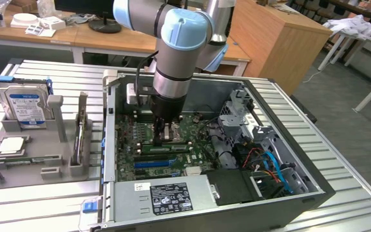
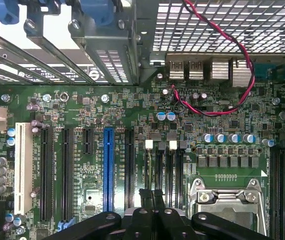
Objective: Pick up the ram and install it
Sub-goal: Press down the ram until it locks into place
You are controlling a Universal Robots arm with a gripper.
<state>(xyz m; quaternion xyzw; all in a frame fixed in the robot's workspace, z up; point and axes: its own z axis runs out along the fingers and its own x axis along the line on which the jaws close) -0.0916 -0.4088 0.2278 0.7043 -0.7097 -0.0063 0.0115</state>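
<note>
My gripper (image 1: 162, 131) is down inside the open computer case (image 1: 314, 193), over the green motherboard (image 1: 131, 145). Its two black fingertips are pressed together and shut, with nothing showing between them. In the wrist view the gripper (image 2: 151, 197) hangs right over the black memory slots (image 2: 165, 170) beside the metal processor socket (image 2: 227, 200). In the exterior view a long narrow green stick, the ram (image 1: 166, 146), lies along those slots just below the fingertips. Whether the fingertips touch it I cannot tell.
A grey fixture (image 1: 37, 169) at the exterior view's left carries a blue-labelled hard drive (image 1: 25, 104), a silver chip (image 1: 11, 145) and an upright board (image 1: 80, 133). The power supply (image 1: 166, 195), a drive cage (image 1: 243, 116) and cables (image 1: 269, 166) crowd the case. A red-black wire (image 2: 222, 112) loops over the board.
</note>
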